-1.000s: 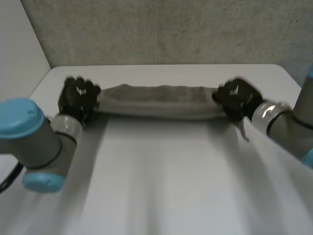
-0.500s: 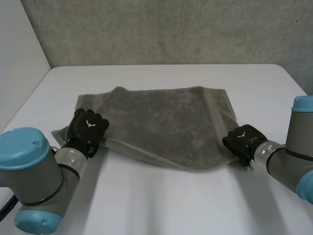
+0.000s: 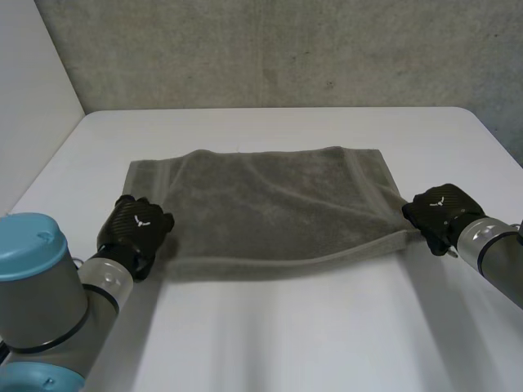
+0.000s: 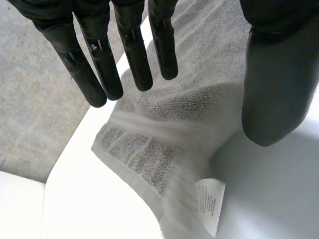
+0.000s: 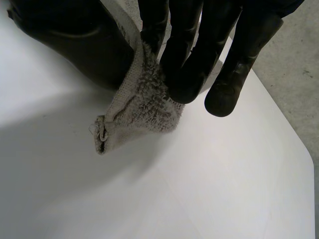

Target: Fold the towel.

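- Your right hand [image 3: 441,214] pinches the near right corner of the towel [image 5: 139,112]. In its wrist view the fingers [image 5: 187,59] press the cloth against the thumb, and a small tip of the corner pokes out just above the table.
- Your left hand [image 3: 137,229] sits at the near left corner but grips nothing. Its fingers [image 4: 132,55] are straight and stand well apart from the thumb [image 4: 276,84]. That corner lies loose under the palm, with its white label [image 4: 209,201] on the table.
- The towel [image 3: 270,204] is spread across the middle of the white table [image 3: 286,335]. The far edge runs fairly straight, while the near edge curves between your hands and rises a little toward the right one.
- The step in hand looks like laying the cloth flat before the first fold, and one held corner against one free corner leaves it uneven.
- Set the right corner down level with the left one, so the near edge lies straight before that hand opens.
- For the fold, pinch both near corners equally, lift them together and carry them to the far corners.
- This soft terry will likely sag in the middle, so hold light tension between your hands.
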